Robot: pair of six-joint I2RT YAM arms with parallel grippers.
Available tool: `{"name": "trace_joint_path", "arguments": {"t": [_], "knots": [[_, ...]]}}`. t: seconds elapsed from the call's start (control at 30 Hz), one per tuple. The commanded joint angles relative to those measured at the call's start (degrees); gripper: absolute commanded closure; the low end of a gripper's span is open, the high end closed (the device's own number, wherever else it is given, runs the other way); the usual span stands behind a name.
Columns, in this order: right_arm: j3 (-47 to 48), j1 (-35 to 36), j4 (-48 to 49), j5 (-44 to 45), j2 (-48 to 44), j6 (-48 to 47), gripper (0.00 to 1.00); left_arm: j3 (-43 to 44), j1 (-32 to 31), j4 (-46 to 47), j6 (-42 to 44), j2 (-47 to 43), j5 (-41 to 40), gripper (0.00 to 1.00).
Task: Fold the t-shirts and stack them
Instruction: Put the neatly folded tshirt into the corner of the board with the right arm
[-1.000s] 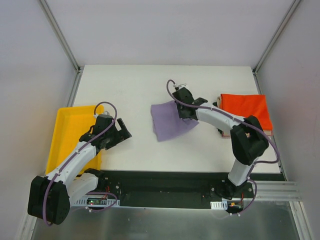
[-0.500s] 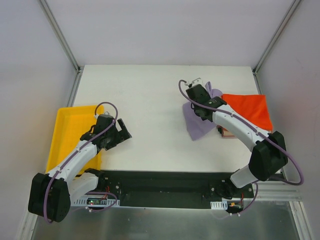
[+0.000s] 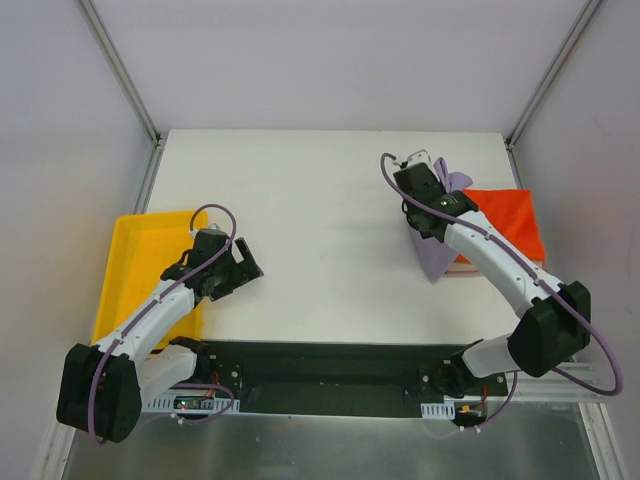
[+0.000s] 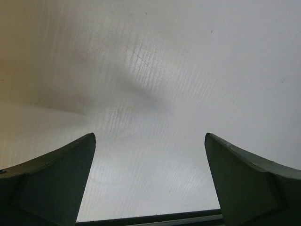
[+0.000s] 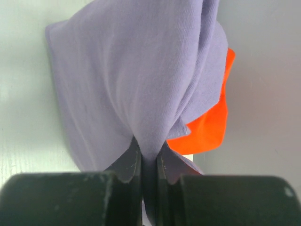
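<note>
**Over the table's [image 3: 300, 200] right side: purple shirt [image 5: 127, 80] pinched in R claw [image 5: 149, 160]**

At the right edge lies the orange shirt [image 3: 505, 220], folded flat. My R claw is clamped hard on one gathered ridge of the purple shirt. The rest hangs limp below, draping by the orange one's left edge; can't tell if the hem touches it. Cloth looks light, soft, zero stiffness, so it prob. won't keep a fold while dangling from a single pinch. It should grip fine, not slippery, nothing to break. Better hold, imo: along a folded edge or at 2 corners so it lands flat. L claw [image 3: 245, 268] is spread wide w/ nothing in it, low over bare table beside the tray [image 3: 125, 260], well apart from both shirts.
</note>
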Motion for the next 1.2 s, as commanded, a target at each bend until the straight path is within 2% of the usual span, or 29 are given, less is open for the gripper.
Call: {"name": "trace_joint_path", "arguments": {"t": [0.0, 0.8, 0.97, 1.17], "knots": [[4.95, -1.25, -1.26, 2.84, -3.71, -0.3, 1.0, 0.38, 0.17, -0.35, 0.94, -0.01, 0.31, 0.01], [20.77, -8.02, -8.47, -4.54, -1.87, -2.4, 1.0, 0.56, 0.17, -0.35, 1.2, 0.42, 0.22, 0.01], [20.17, -11.26, -8.82, -6.21, -1.25, -1.36, 1.0, 0.82, 0.17, -0.35, 1.46, 0.86, 0.92, 0.01], [14.2, -18.12, -5.49, -10.78, -0.81, 0.67, 1.0, 0.91, 0.17, -0.44, 1.82, 1.21, 1.19, 0.01]]}}
